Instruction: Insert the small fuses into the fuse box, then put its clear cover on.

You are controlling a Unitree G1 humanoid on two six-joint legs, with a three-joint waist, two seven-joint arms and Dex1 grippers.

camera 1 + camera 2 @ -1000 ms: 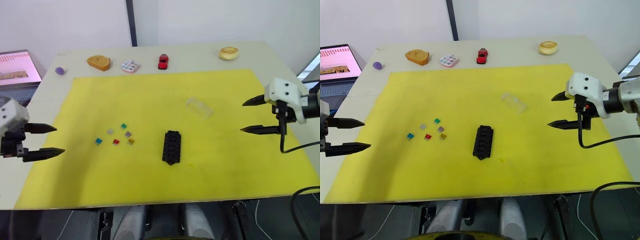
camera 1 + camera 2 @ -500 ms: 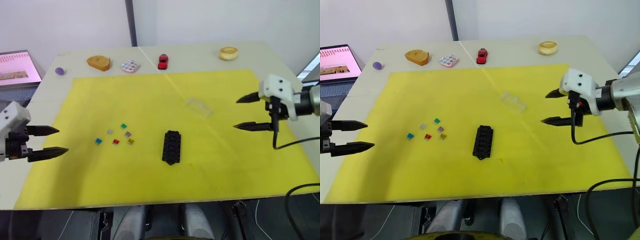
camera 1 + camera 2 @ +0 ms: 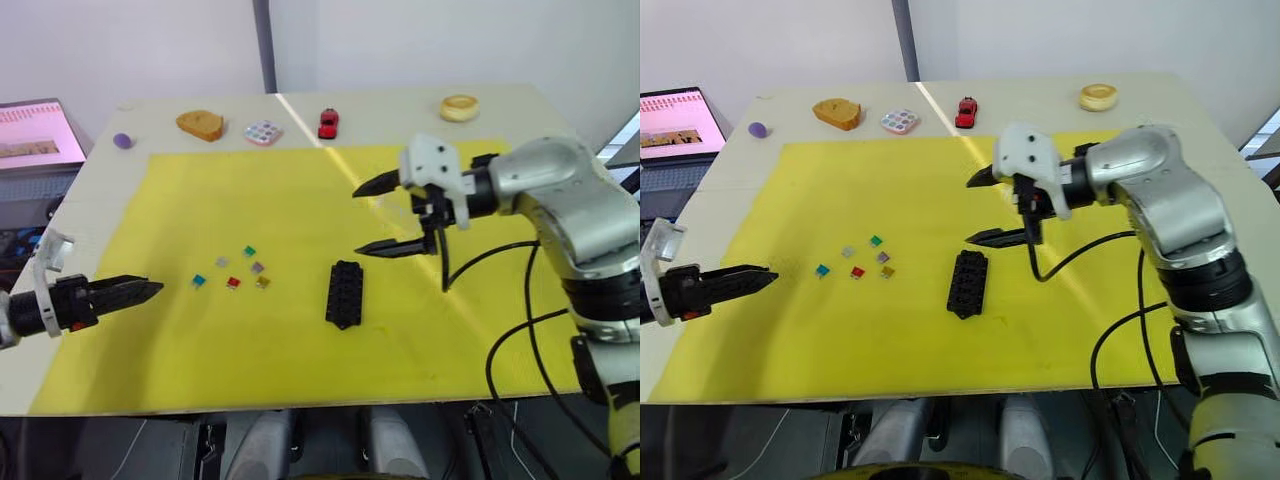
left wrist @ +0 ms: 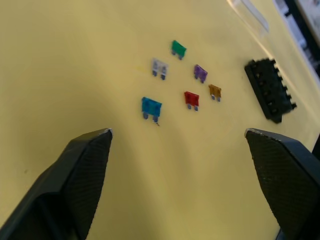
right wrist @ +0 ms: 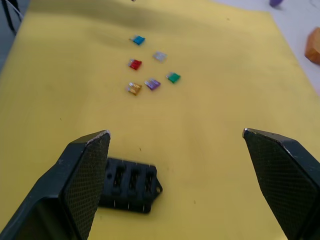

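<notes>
Reaching in, nothing inserted yet

My left gripper (image 4: 177,165) and right gripper (image 5: 176,170) are both spread, empty; small fuses (image 3: 232,271) lie loose beside the fuse box (image 3: 343,293). Next: pinch one fuse.

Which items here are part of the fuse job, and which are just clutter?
Job: small fuses, fuse box, clear cover.
Lying about: brown bread-like piece, dotted disc, red toy car, purple ball, tan ring, laptop.
</notes>
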